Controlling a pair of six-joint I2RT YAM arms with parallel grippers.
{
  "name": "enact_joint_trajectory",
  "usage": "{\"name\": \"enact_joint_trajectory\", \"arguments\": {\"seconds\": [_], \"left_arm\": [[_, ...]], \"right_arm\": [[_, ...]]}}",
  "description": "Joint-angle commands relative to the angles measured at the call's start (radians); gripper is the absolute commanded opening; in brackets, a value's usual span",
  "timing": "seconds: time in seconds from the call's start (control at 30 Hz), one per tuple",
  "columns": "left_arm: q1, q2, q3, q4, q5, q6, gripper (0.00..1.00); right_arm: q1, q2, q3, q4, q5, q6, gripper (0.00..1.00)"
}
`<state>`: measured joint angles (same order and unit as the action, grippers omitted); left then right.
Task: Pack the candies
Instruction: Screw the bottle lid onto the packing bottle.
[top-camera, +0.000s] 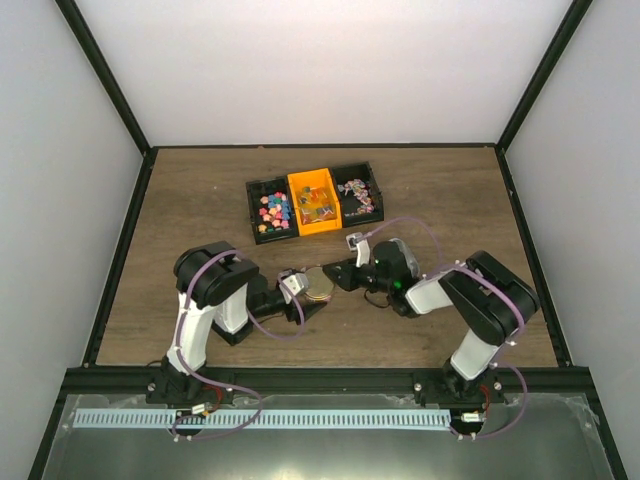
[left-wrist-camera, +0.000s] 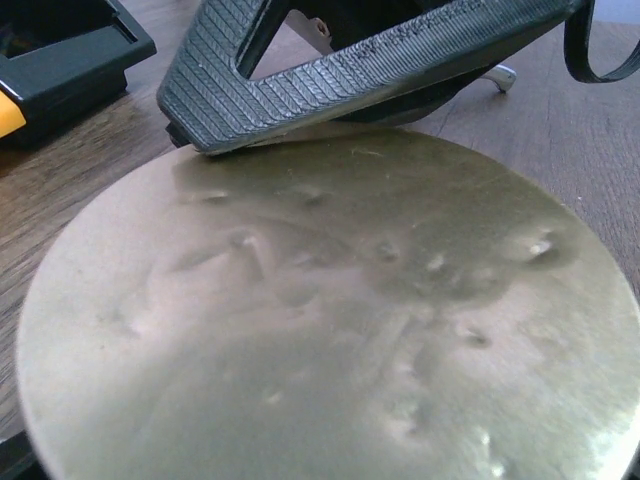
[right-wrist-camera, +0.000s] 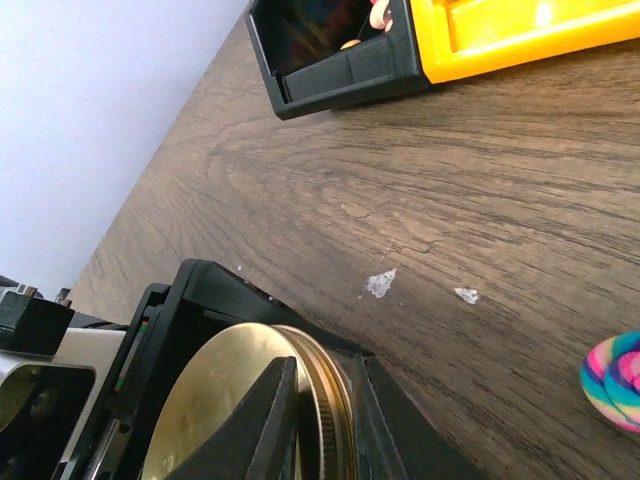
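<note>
On the brown wooden worktop (top-camera: 200, 200) there are three small open plastic bins, standing side by side in one row in the upper middle of the top view: a black bin on the left (top-camera: 254, 214), an orange bin in the middle (top-camera: 313, 231) and a second black bin on the right (top-camera: 373, 190). The candies (top-camera: 273, 209), many tiny bright sweets in pink, blue, green, yellow and red, lie inside these bins. They are too small and too many to count. The ones in the right bin look paler, as if wrapped.

One more sweet, a round swirl sweet of pink, blue and green (right-wrist-camera: 612, 380), lies alone on the bare wood at the right edge of the right wrist view. Two small white scraps (right-wrist-camera: 380, 284) lie near it, apart from each other.

Below the bins, in the centre of the top view, is one round gold-coloured metal lid (top-camera: 320, 282), and both arms meet there. The jaws of the left gripper (top-camera: 316, 290) stand wide, one on each side of the lid, and hold it. What is under the lid is hidden. The jaws of the right gripper (right-wrist-camera: 325, 372) are only a little apart, one finger over the top of the lid and one outside its ribbed rim. I cannot tell if they press on the rim or only stand around it.
</note>
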<state>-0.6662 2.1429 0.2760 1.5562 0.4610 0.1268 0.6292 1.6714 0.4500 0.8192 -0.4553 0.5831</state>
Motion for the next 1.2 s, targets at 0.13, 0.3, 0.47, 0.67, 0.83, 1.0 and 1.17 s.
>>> {"name": "enact_joint_trajectory", "arguments": {"seconds": [0.13, 0.3, 0.47, 0.67, 0.83, 1.0, 1.17], "left_arm": [[0.018, 0.128, -0.044, 0.217, 0.001, -0.102, 0.86], [0.026, 0.124, -0.039, 0.217, -0.018, -0.119, 0.86], [0.035, 0.128, -0.029, 0.217, -0.019, -0.144, 0.86], [0.043, 0.127, -0.031, 0.216, -0.024, -0.15, 0.85], [0.043, 0.136, -0.023, 0.216, -0.028, -0.149, 0.85], [0.043, 0.133, -0.023, 0.216, -0.022, -0.153, 0.85], [0.043, 0.123, -0.027, 0.216, -0.008, -0.158, 0.85]], "right_arm": [[-0.014, 0.069, 0.003, 0.064, -0.187, 0.029, 0.09], [-0.014, 0.103, -0.069, 0.22, -0.318, 0.12, 0.01], [0.003, 0.161, -0.156, 0.411, -0.447, 0.177, 0.01], [0.075, 0.156, -0.225, 0.442, -0.432, 0.164, 0.01], [0.14, 0.134, -0.239, 0.459, -0.413, 0.173, 0.01], [0.162, 0.098, -0.27, 0.466, -0.385, 0.177, 0.01], [0.158, 0.012, -0.299, 0.408, -0.34, 0.158, 0.01]]}}
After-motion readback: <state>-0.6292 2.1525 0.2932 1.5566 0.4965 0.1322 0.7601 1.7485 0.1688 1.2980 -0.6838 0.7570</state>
